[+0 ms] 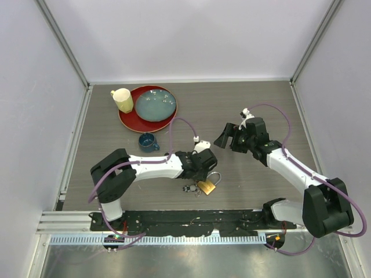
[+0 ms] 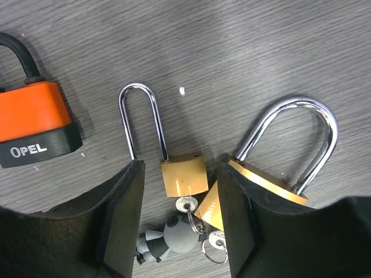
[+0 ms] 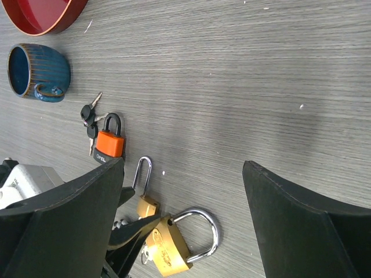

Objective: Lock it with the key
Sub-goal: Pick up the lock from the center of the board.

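Black fingers [image 2: 122, 220] of the left gripper [image 2: 179, 226] fill the bottom of the left wrist view. Its jaws are partly open and straddle the small brass padlock [image 2: 183, 176] and the key [image 2: 186, 204] at its base. One finger overlaps the large brass padlock [image 2: 264, 176]; whether it touches, I cannot tell. From the right wrist, the right gripper [image 3: 182, 165] gapes wide above the table [image 3: 261, 87], holding nothing. Overhead, the left gripper sits low over the padlocks near the table's near edge, with the right gripper well apart.
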